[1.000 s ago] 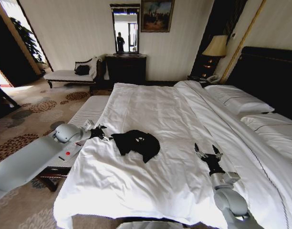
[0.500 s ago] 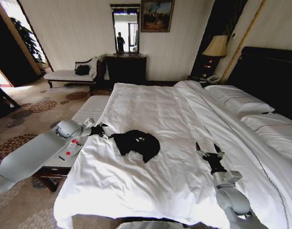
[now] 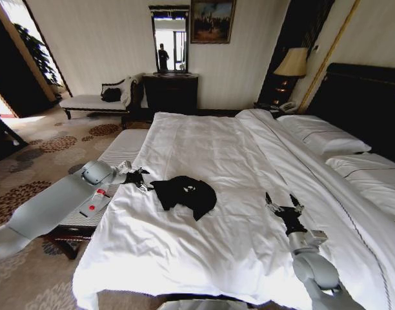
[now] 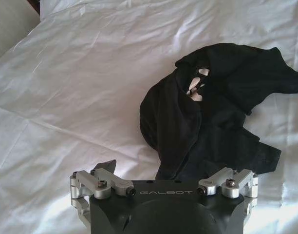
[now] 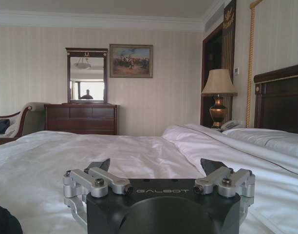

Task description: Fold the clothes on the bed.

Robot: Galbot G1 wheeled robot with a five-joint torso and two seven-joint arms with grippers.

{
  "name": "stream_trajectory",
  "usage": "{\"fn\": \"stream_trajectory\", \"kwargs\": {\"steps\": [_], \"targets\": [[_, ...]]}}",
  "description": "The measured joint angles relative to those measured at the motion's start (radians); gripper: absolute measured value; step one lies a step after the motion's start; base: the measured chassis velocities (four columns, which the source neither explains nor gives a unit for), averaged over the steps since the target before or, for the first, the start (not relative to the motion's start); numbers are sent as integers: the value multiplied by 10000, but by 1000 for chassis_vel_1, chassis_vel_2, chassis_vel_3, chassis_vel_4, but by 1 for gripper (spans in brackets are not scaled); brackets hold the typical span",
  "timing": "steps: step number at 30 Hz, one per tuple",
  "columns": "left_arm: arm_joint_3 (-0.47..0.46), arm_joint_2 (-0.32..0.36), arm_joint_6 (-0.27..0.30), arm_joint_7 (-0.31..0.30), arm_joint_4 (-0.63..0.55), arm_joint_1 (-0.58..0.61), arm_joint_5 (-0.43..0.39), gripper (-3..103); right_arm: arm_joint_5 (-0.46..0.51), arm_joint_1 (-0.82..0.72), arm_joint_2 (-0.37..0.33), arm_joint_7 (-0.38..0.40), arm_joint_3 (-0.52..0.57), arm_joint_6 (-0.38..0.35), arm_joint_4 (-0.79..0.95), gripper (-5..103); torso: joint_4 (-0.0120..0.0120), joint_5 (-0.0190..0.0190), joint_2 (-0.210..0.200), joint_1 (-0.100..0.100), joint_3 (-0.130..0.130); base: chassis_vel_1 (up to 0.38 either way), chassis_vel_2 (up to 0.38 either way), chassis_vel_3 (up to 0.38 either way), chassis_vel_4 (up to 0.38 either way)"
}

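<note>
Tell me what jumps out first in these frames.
A crumpled black T-shirt lies alone on the near part of the big white bed, its white lettering partly showing. The left end effector sits open at the bed's edge just beside the shirt, not touching it. The right end effector is open too, low over the sheet, well apart from the shirt.

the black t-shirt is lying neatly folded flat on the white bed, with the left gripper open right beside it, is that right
Not quite. The black short-sleeved T-shirt of soft cloth is crumpled in a loose heap, not neatly folded; the left wrist view shows it bunched, with its white lettering half hidden in the creases. The rest holds: it lies on the large white-sheeted bed, and the left gripper is open right beside it.
</note>
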Motion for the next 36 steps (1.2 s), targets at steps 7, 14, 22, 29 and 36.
{"fn": "stream_trajectory", "kwargs": {"steps": [7, 14, 22, 29, 36], "targets": [[246, -401, -152, 126, 632, -255, 509, 100, 70, -39, -153, 17, 132, -7, -20, 100, 4, -1, 0, 0, 0, 0, 0, 0, 0], [261, -683, -197, 102, 1000, -382, 470, 100, 77, -41, -125, 23, 149, -7, -37, 100, 1, 0, 0, 1, 0, 0, 0, 0, 0], [263, -767, -192, 154, 820, -221, 247, 86, 63, -34, -71, 23, 141, 15, -85, 100, 3, -1, 0, 0, 0, 0, 0, 0, 0], [227, -741, -189, 182, 852, -161, 353, 59, 36, -19, -26, 23, 104, 24, -127, 100, 2, -1, 0, 0, 0, 0, 0, 0, 0], [136, -700, -189, 237, 916, -177, 355, 38, 22, 32, 11, 21, 45, 34, -174, 100, 3, -1, 0, 0, 0, 0, 0, 0, 0]]}}
